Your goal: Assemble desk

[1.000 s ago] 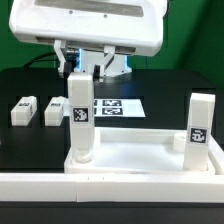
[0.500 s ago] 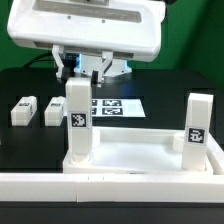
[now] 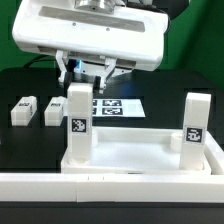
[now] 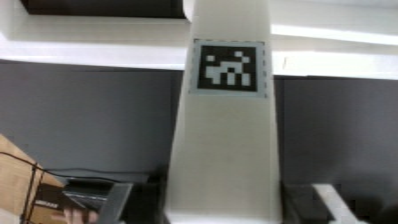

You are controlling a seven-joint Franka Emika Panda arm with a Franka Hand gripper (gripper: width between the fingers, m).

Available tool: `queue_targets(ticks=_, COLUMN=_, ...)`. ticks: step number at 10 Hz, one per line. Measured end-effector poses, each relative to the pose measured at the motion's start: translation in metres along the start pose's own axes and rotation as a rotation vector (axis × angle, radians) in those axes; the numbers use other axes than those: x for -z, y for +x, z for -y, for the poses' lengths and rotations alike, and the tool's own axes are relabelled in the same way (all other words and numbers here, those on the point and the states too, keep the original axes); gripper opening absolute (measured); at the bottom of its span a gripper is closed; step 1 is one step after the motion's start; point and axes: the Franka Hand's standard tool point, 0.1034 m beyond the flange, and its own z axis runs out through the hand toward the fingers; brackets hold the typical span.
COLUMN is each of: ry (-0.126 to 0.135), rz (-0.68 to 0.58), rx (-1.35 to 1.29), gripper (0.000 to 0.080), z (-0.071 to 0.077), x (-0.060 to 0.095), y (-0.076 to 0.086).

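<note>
The white desk slab lies at the front with two white tagged legs standing upright in its corner sockets, one on the exterior view's left and one on the right. My gripper hangs over the top of the left leg with one finger on each side of it. In the wrist view the leg fills the middle, and my gripper straddles it with its fingers closed on it. Two loose legs lie on the black table at the left.
The marker board lies flat behind the slab. A long white border rail runs along the front edge. The arm's large white body fills the top of the exterior view.
The arm's body has shifted and looms larger in the exterior view. The top of the left leg now shows lower than before. The right leg has shifted slightly left; the loose legs have not moved.
</note>
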Motion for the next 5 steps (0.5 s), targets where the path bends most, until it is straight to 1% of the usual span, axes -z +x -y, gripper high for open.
queue_targets(ticks=1, ry=0.001, rz=0.003, rx=0.0, gripper=0.0376, z=0.0001, x=-0.0003, y=-0.0006)
queue_targets(ticks=2, ry=0.001, rz=0.003, rx=0.0, gripper=0.0376, z=0.0001, x=-0.0004, y=-0.0007)
queue_targets(ticks=3, ry=0.001, rz=0.004, rx=0.0, gripper=0.0577, z=0.0001, x=-0.0004, y=-0.0008)
queue_targets(ticks=4, ry=0.001, rz=0.004, rx=0.0, gripper=0.0629, z=0.0001, x=-0.0005, y=-0.0008)
queue_targets(ticks=5, ry=0.001, rz=0.004, rx=0.0, gripper=0.0629, z=0.0001, x=-0.0005, y=-0.0009)
